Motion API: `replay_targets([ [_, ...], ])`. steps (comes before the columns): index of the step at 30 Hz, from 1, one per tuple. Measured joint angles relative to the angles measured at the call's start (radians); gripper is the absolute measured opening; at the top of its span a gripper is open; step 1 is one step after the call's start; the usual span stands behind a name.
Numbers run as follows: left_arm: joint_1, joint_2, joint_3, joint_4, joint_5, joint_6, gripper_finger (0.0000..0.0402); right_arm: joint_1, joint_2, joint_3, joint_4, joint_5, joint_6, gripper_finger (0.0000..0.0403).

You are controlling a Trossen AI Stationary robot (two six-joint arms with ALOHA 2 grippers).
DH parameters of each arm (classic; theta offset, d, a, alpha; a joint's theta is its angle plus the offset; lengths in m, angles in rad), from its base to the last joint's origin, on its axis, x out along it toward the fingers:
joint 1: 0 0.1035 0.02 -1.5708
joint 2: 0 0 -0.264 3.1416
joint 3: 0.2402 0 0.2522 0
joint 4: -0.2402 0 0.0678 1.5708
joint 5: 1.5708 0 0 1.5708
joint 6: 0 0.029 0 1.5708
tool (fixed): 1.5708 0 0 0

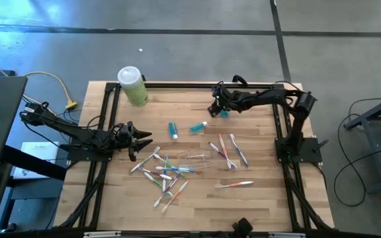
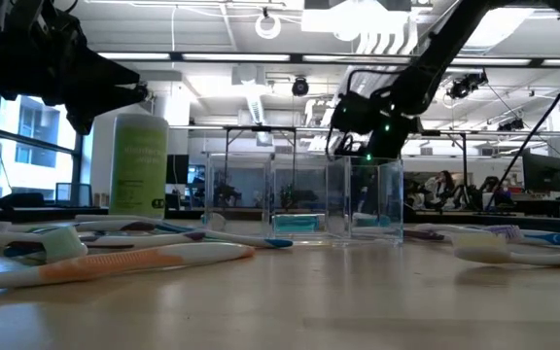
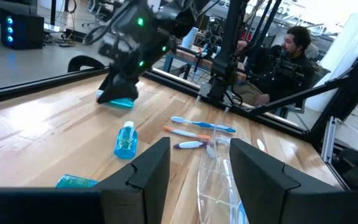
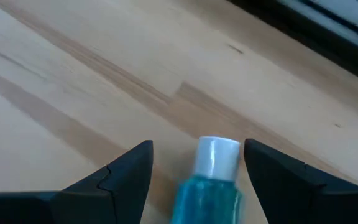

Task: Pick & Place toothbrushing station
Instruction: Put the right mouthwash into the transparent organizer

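Observation:
Several white, pink and green toothbrushes lie flat on the wooden table, in a pile (image 1: pixel 164 175), a smaller group (image 1: pixel 229 152) and a single one (image 1: pixel 235 184). Two teal white-capped tubes (image 1: pixel 172 130) (image 1: pixel 198 126) lie mid-table. A third tube (image 4: pixel 209 180) lies at the far right, between the open fingers of my right gripper (image 1: pixel 215 109), with a gap showing beside it. A clear holder with compartments stands upright among the brushes. My left gripper (image 1: pixel 147 142) is open and empty at the table's left, just left of the pile.
A larger pale-green bottle with a white cap (image 1: pixel 132 86) stands at the far left corner. A black frame (image 1: pixel 104 112) runs along the table's edges. A person (image 3: pixel 291 50) sits beyond the table. Bare wood lies along the near right.

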Motion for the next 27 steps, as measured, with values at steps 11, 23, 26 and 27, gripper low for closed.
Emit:
replay_targets([
  [11, 0.000, 0.000, 0.000, 0.000, 0.000, 0.001, 0.0162, 0.006, 0.023, 0.005, 0.015, 0.046, -0.027, 0.0203],
  [23, 0.001, 0.000, 0.000, 0.000, -0.005, 0.002, 0.0162, 0.006, 0.020, 0.005, -0.026, 0.046, -0.057, 0.0086],
  [26, 0.001, 0.000, 0.000, 0.000, -0.005, 0.002, 0.0162, 0.013, 0.000, 0.004, -0.052, 0.052, -0.059, 0.0086],
  [27, 0.001, 0.000, 0.000, 0.000, -0.005, 0.002, 0.0162, 0.020, -0.011, 0.003, -0.063, 0.053, -0.065, 0.0086],
])
